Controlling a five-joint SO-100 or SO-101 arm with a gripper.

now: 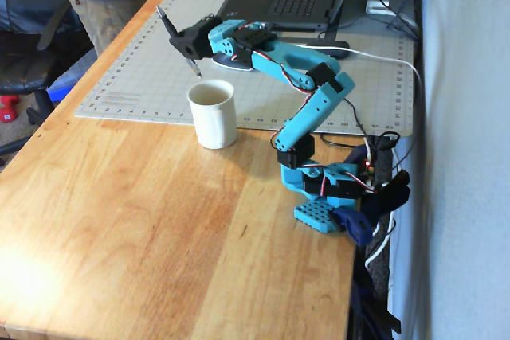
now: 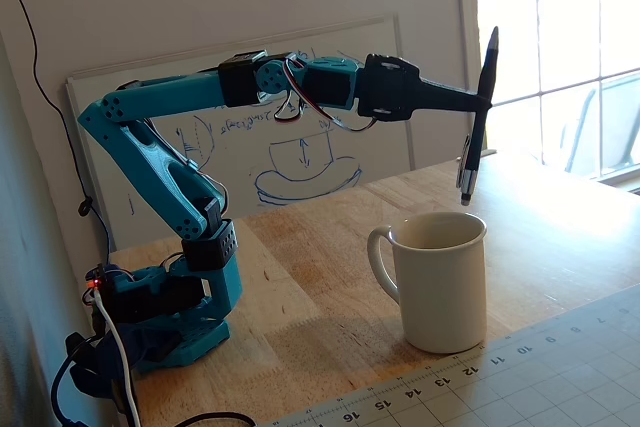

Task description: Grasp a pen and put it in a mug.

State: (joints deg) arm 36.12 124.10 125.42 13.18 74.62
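Gripper point(image 2: 480, 104) pinching the pen point(image 2: 479, 117) near its middle, pen nearly upright. The mug point(image 2: 440, 282) stands on the table point(image 1: 143, 220) just below the pen tip, not touching.

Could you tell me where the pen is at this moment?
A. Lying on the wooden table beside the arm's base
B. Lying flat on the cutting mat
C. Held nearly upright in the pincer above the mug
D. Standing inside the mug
C: in both fixed views the pincer is shut on the pen, which hangs almost vertical with its lower tip just above the rim of the mug, not yet inside it.
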